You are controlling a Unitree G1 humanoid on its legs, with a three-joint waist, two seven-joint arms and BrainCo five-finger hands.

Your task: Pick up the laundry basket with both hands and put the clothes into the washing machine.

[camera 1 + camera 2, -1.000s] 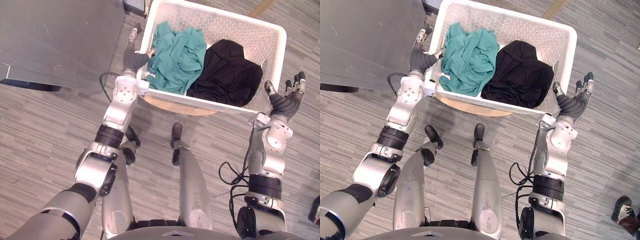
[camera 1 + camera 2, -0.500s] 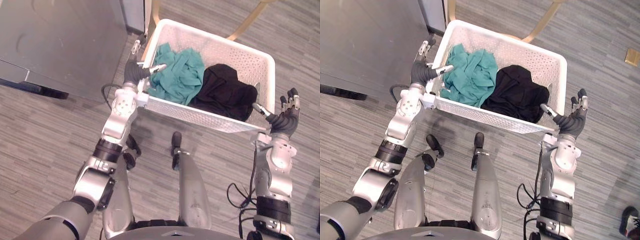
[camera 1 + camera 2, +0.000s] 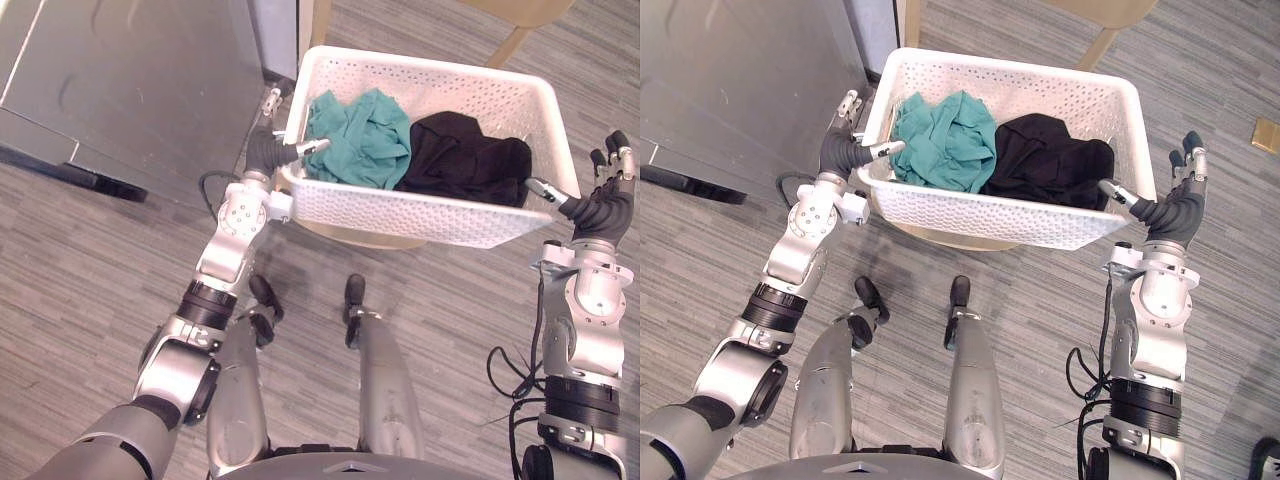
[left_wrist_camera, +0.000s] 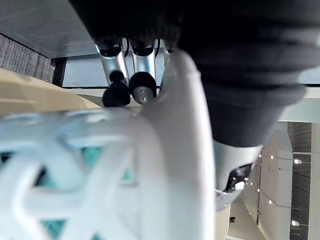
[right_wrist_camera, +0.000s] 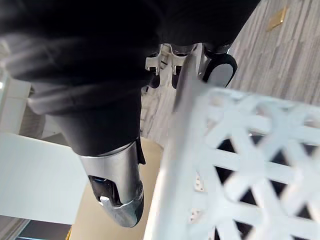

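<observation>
A white perforated laundry basket (image 3: pixel 420 215) hangs in the air between my two hands. Inside lie a teal garment (image 3: pixel 360 140) on the left and a black garment (image 3: pixel 465 165) on the right. My left hand (image 3: pixel 265 150) clamps the basket's left end: its thumb hooks over the rim and its fingers (image 4: pixel 142 90) run down the outer wall (image 4: pixel 165 150). At the right end, my right hand (image 3: pixel 595 210) holds the rim (image 5: pixel 240 150) the same way, with its thumb (image 5: pixel 117 205) inside and its fingers pointing up outside.
A large grey machine (image 3: pixel 130 80) stands close at the left, its corner near the basket's left end. A tan wooden stool (image 3: pixel 350 235) shows under the basket, and tan wooden legs (image 3: pixel 510 20) beyond it. Grey plank floor lies all around.
The basket has come up off the stool and levelled out. My right hand still grips its right end. The view has also shifted.
</observation>
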